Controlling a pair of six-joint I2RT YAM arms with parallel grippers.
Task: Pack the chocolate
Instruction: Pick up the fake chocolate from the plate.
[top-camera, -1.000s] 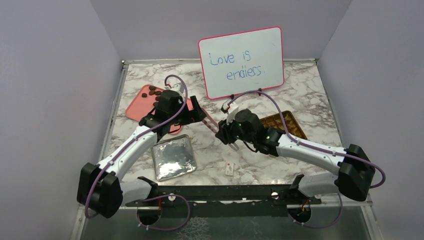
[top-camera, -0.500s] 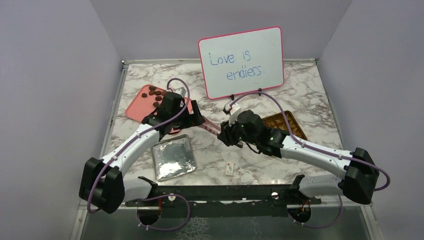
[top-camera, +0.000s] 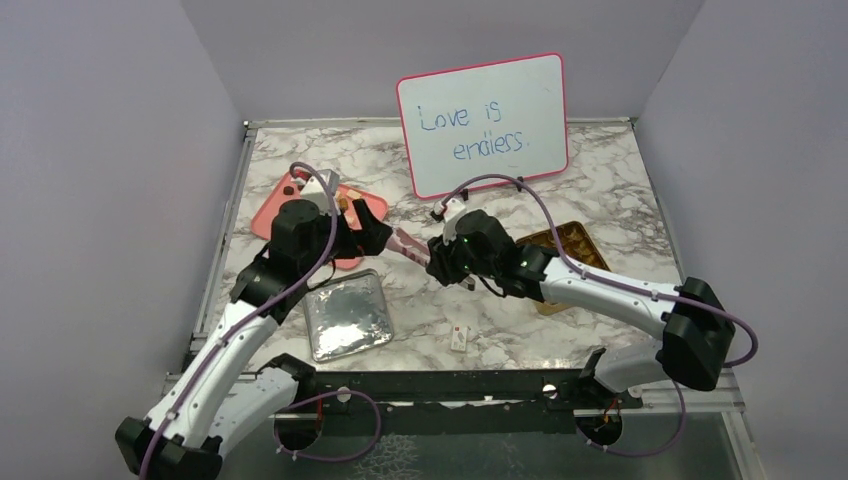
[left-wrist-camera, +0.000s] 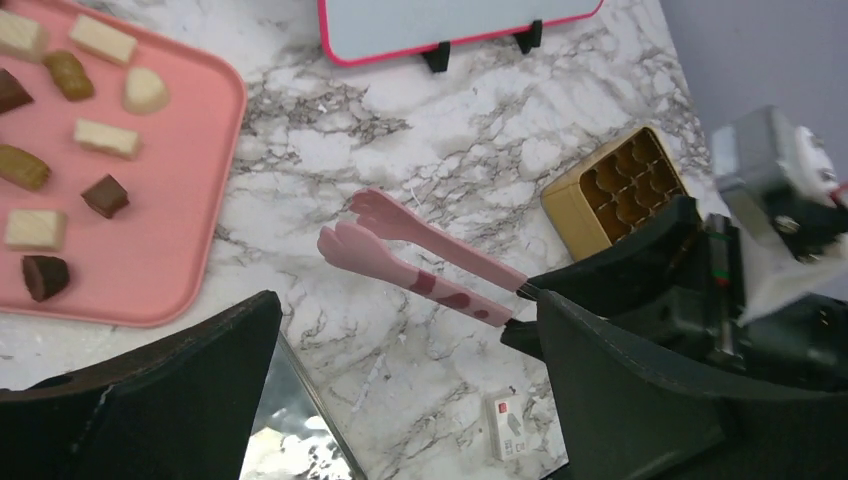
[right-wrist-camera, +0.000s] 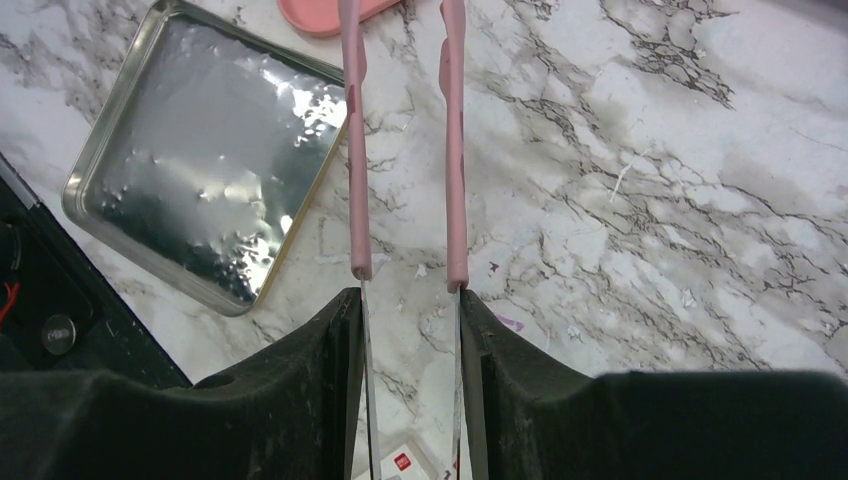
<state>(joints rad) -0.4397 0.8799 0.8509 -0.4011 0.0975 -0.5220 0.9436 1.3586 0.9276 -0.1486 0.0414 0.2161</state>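
Right gripper clamped on pink tongs, left gripper apart and empty, chocolate on pink tray at frame's upper left: crowded arms may collide, or tong tips squirt pieces off.

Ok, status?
Left gripper open, empty. Right gripper holds tongs, tips apart. Chocolates on tray, visible box cells empty. Nothing but left gripper between tongs and tray.

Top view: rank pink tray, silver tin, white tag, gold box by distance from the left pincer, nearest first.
From the left pincer:
1. pink tray, directly beside it, on its left
2. silver tin, toward the near edge
3. white tag, near edge, centre
4. gold box, far right
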